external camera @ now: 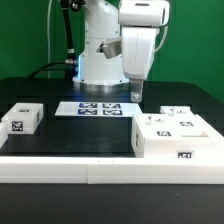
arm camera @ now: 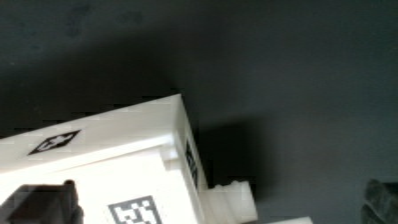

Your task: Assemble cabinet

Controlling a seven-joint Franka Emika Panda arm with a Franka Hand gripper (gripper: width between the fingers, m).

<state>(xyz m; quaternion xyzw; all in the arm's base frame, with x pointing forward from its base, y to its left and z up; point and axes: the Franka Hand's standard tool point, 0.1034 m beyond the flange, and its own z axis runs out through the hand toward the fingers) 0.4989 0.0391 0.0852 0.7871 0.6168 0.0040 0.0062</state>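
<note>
The cabinet body (external camera: 176, 137), a large white boxy part with marker tags, stands at the exterior view's right, with small white panels (external camera: 178, 117) lying on top of it. A smaller white tagged part (external camera: 22, 118) sits at the exterior view's left. My gripper (external camera: 135, 95) hangs above the table just beyond the body's left end. In the wrist view the gripper (arm camera: 214, 212) is open, with the dark fingertips (arm camera: 43, 205) far apart. A corner of the white body (arm camera: 111, 158) with three tags lies below, between them. Nothing is held.
The marker board (external camera: 98, 108) lies flat at the middle back, in front of the robot base (external camera: 100, 60). A white raised border (external camera: 90, 168) runs along the front of the black tabletop (external camera: 80, 135).
</note>
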